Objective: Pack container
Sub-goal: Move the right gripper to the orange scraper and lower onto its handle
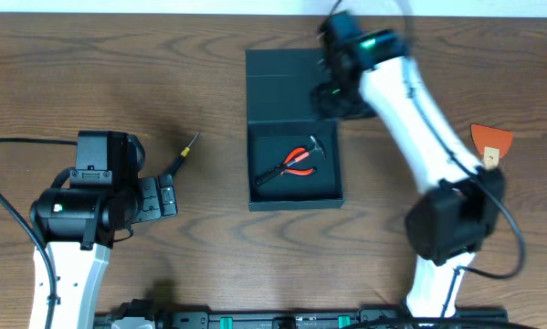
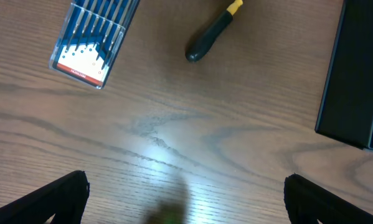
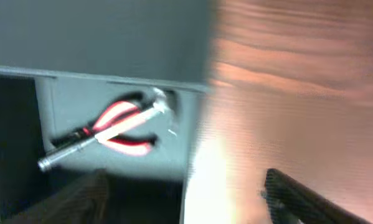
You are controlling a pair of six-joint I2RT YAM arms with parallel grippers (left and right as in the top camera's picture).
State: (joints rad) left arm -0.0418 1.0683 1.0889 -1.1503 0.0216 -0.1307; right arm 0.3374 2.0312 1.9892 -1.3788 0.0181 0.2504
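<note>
The container [image 1: 296, 202], a dark teal box, stands open at the table's middle with its flap lid [image 1: 280, 84] lying flat behind it. Inside lie red-handled pliers [image 1: 298, 159] and a small metal hammer [image 1: 315, 144]. My right gripper [image 1: 328, 95] is open and empty, hovering over the lid's right edge. Its blurred wrist view shows the container's wall [image 3: 192, 121], the pliers [image 3: 121, 124] and the open fingers [image 3: 192, 199]. My left gripper [image 1: 166, 196] is open and empty over bare table, left of the container; its fingers [image 2: 186, 199] are spread wide.
A black screwdriver with a yellow tip [image 1: 185, 151] lies left of the container and also shows in the left wrist view [image 2: 211, 34]. A small blue case of bits [image 2: 93, 40] lies near it. An orange object [image 1: 490, 142] sits at the far right.
</note>
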